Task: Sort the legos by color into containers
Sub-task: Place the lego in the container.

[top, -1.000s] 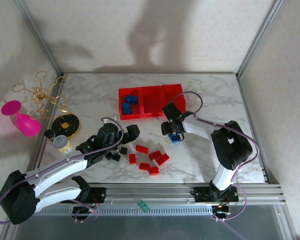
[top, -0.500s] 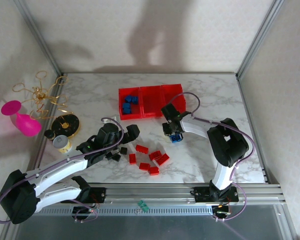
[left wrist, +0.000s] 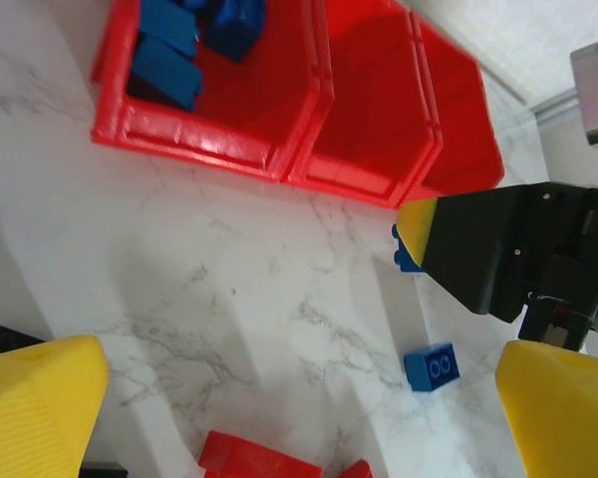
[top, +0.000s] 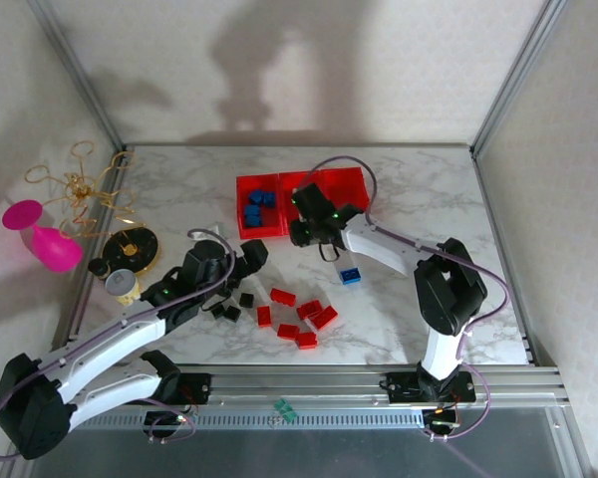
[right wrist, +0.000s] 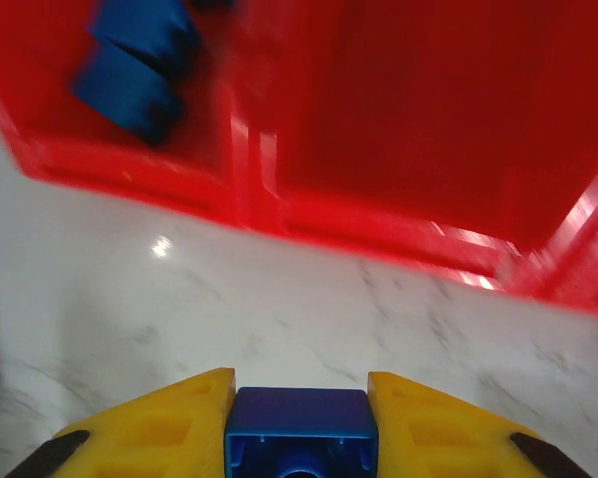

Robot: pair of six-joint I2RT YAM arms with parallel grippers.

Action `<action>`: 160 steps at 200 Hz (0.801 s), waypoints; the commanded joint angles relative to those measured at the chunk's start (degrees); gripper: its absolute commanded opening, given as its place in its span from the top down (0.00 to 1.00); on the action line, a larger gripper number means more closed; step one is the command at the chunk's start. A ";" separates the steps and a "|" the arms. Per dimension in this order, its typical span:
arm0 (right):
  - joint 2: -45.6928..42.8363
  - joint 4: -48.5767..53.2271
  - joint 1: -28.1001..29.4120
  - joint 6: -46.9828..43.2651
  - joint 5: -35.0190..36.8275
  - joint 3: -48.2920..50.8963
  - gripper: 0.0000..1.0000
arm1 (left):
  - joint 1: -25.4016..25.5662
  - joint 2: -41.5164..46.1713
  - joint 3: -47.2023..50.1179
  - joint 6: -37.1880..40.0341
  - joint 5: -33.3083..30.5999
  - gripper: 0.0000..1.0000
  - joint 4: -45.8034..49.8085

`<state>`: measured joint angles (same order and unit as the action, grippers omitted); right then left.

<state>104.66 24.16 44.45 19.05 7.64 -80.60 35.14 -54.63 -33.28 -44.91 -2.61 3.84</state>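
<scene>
While R fingers (right wrist: 149, 438) grip blue lego (right wrist: 299, 426), bins (right wrist: 379, 239) close.

The top camera looks down on the whole table (top: 409, 184) from high above its near edge. Both wrist cameras hang low and close, and all three see the red bins (left wrist: 369, 129).

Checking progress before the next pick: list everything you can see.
containers: three joined, red, far middle
blue legos: several, left container
loose blue lego: one, table, before containers
red legos: about six, table centre
black legos: several, left of red ones
goblet: one, pink, far left
wire tangle: one, gold, far left
disc: one, black-yellow, left edge
green piece: one, near rail
left end effector: open, near black legos
right end effector: shut on held blue lego
</scene>
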 commanded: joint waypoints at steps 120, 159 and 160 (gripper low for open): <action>30.15 -2.68 1.96 -8.29 10.62 -41.11 0.60 | -14.06 0.79 -2.93 6.28 5.42 0.00 3.85; 29.61 -2.16 2.05 -8.69 9.32 -43.42 0.51 | -14.27 1.53 -3.17 6.50 5.34 0.00 4.18; 29.53 -2.22 2.05 -8.73 9.28 -43.28 0.51 | -14.29 1.54 -3.19 6.50 5.34 0.00 4.17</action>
<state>135.37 21.30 46.41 11.49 16.47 -121.99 21.47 -53.67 -35.05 -39.79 1.93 7.60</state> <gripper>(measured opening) 0.480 0.996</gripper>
